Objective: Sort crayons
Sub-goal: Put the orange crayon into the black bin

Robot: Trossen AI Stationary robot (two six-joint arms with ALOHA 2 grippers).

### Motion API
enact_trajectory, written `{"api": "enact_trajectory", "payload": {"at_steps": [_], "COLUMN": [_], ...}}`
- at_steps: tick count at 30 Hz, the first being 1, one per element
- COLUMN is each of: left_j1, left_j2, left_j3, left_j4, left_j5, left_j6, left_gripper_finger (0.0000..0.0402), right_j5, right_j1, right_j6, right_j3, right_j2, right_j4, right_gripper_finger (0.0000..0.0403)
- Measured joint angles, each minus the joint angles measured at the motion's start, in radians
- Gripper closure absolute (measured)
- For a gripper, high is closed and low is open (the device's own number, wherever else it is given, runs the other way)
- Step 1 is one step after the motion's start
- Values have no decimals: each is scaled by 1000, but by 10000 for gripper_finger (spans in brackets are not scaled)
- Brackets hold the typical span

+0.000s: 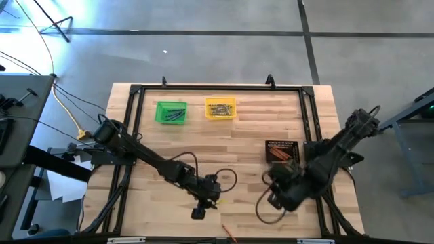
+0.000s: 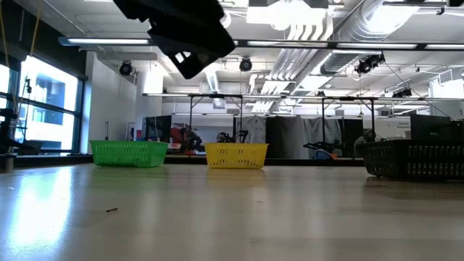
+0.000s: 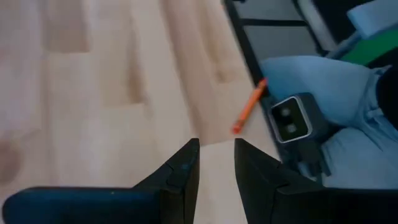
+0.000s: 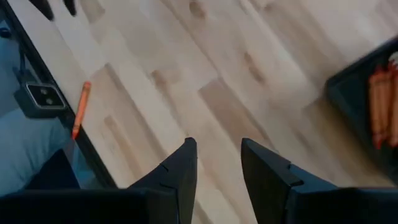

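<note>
Orange and thin, one crayon [image 1: 228, 233] lies alone at the near edge of the wooden table [image 1: 251, 129], so the sorting seems almost done: the green bin [image 1: 170, 112], the yellow bin [image 1: 220, 108] and the black bin [image 1: 282, 152] each hold sticks already. The left gripper [image 1: 198, 213] hovers just beside this crayon, released and empty, and the right gripper [image 4: 214, 163], near the black bin, is open too. The bins' contents are too small to tell by colour, except orange ones in the black bin.

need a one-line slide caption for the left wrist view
Left gripper, fingers slightly apart and empty, above the wooden table near one orange crayon.
</note>
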Motion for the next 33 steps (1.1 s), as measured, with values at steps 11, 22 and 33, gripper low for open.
{"api": "enact_trajectory", "payload": {"at_steps": [11,22,33], "left_j1": [-71,-85,-87], "left_j2": [150,286,296], "left_j3": [142,304,311], "left_j4": [37,-40,-3], "left_j5": [105,73,-3], "left_j6": [44,261,314], "left_gripper_finger": [316,316,316], "right_j5": [-19,-84,-77], "right_j1": [140,194,228], "right_j6": [184,221,239], "right_j3": [0,0,0], "right_j2": [168,269,268], "right_j4": [28,77,99], "right_gripper_finger": [284,284,284]}}
